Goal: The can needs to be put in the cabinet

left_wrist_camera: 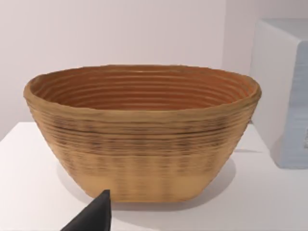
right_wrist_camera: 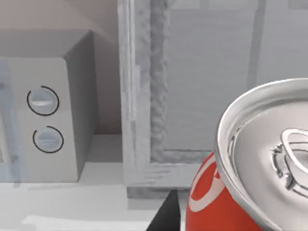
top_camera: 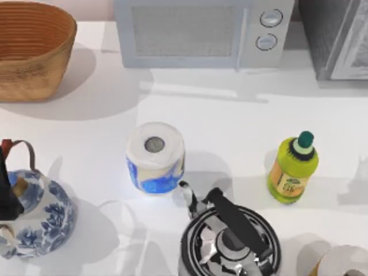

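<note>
1. A white tabletop (top_camera: 230, 115) runs back to a pale wall, with a white microwave oven with two round dials (top_camera: 204, 31) at the far edge and a grey cabinet with a framed door (top_camera: 336, 37) at the far right corner.
2. The woven tan wicker basket (top_camera: 31, 49) stands upright at the far left corner; in the left wrist view its ribbed brown inside holds nothing.
3. At the left edge sits a blue-and-white porcelain teapot (top_camera: 34, 215) with a looped handle. A silver steel kettle with a black handle (top_camera: 230, 238) stands at the near edge, lid on.
4. A white roll of paper in a blue wrapper (top_camera: 155, 156) stands on end near the middle, and a yellow-green plastic bottle with a dark green cap (top_camera: 293, 168) stands upright to its right.
5. The red aluminium drink can with a silver top (right_wrist_camera: 250, 173) appears close up in the right wrist view, in front of the cabinet door. Its long axis tilts, the pull-tab end turned toward the camera.
6. A dark fingertip (right_wrist_camera: 166, 216) of the right gripper lies beside the can; the claw grips it.
7. One dark fingertip (left_wrist_camera: 94, 216) of the left gripper points toward the basket; its state cannot be told.
</note>
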Controlling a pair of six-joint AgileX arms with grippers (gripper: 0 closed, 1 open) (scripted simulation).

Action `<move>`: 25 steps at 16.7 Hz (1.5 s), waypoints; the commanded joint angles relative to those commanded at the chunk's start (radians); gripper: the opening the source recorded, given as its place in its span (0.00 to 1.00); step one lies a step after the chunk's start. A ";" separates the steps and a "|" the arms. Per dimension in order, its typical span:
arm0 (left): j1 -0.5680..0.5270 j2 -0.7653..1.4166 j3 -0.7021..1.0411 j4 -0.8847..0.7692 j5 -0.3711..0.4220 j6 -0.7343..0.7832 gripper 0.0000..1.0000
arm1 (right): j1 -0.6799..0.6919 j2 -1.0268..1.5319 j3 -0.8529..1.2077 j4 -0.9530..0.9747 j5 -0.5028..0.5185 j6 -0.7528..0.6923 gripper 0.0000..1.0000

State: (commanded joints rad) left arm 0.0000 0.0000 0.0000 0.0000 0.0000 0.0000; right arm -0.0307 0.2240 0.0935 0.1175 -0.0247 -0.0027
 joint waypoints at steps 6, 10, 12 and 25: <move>0.000 0.000 0.000 0.000 0.000 0.000 1.00 | 0.030 -0.223 -0.093 -0.117 0.025 0.003 0.00; 0.000 0.000 0.000 0.000 0.000 0.000 1.00 | 0.028 -0.220 -0.091 -0.116 0.023 0.004 0.00; 0.000 0.000 0.000 0.000 0.000 0.000 1.00 | 0.029 -0.209 -0.080 -0.120 0.026 0.004 0.00; 0.000 0.000 0.000 0.000 0.000 0.000 1.00 | 0.133 0.533 0.897 -0.357 0.138 0.013 0.00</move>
State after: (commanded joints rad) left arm 0.0000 0.0000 0.0000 0.0000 0.0000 0.0000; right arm 0.1019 0.7566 0.9901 -0.2398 0.1132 0.0105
